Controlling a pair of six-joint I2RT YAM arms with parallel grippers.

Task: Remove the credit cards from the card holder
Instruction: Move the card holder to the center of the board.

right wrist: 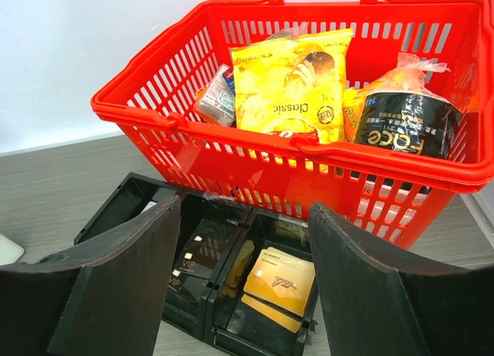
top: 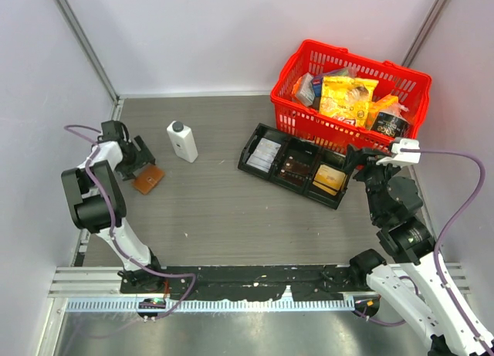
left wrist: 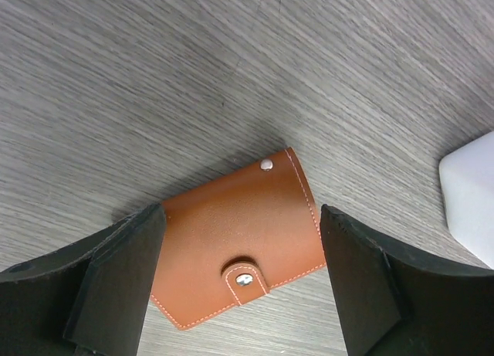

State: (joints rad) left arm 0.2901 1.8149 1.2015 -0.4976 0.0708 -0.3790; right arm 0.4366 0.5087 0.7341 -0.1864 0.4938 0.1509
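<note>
Black left fingers (left wrist: 116,286) stand spread wide on either side of the card holder (left wrist: 239,248), nothing pinched. One finger is at or over its left edge and the other is clear of its right edge, so this looks like the line-up for a squeeze across its width. Holder count is one: brown leather-look, lying flat on the grey table (left wrist: 154,78) at the left side, just past the left arm. It is folded closed with its snap tab (left wrist: 245,277) fastened and facing up; two silver studs show, one on the tab and one at a corner. Credit cards seen out of the holder: zero, presumably hidden inside, so the task looks barely started, and the tab probably has to be popped first. Across on the right, the right fingers (right wrist: 116,286) are also released, wide, with nothing between them. They hang over the black tray (right wrist: 116,209), likely parked until a second grip is needed. Tray count is one, with three compartments holding card-like things: whitish, dark and gold. Whether any of these counts as a task card cannot be told. One white bottle (top: 181,141) stands upright between holder and tray, near the holder but apart from it. Farthest is one red basket (right wrist: 401,161) touching or just behind the tray, with two handles and about four snack packets in it, the yellow bag (right wrist: 289,82) in front.
</note>
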